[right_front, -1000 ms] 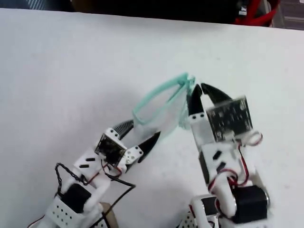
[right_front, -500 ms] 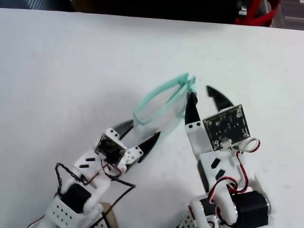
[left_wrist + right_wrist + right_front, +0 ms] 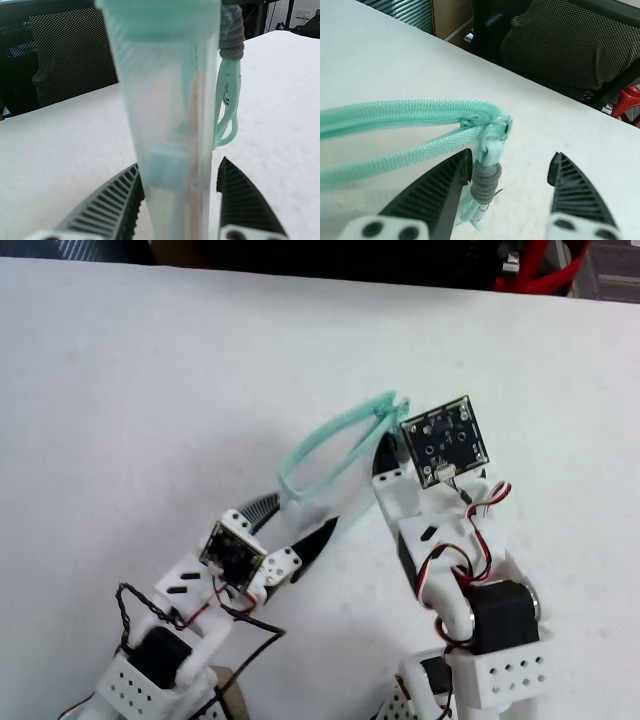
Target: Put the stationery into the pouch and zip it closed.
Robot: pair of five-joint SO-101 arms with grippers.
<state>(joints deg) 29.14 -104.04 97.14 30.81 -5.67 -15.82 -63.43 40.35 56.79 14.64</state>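
Note:
A see-through teal pouch (image 3: pixel 340 475) stands tilted off the table, mouth (image 3: pixel 322 443) gaping. My left gripper (image 3: pixel 305 512) is shut on its lower end; in the left wrist view the pouch (image 3: pixel 165 100) rises between the two fingers (image 3: pixel 112 202). Inside it I see a pale blue block (image 3: pixel 162 171) and a thin stick-like item (image 3: pixel 192 145). My right gripper (image 3: pixel 512 156) is open at the pouch's zipper end. The grey-wrapped zipper pull (image 3: pixel 487 179) hangs between its fingers, close to one finger (image 3: pixel 437 192), without being pinched.
The white table (image 3: pixel 150 390) spreads wide to the left and behind the pouch. Its far edge meets a dark area with a red object (image 3: pixel 540 270). A black mesh chair (image 3: pixel 570 45) stands beyond the table.
The right arm has swung forward and tipped its wrist up, bringing its open gripper around the zipper pull. The left arm and pouch have stayed put.

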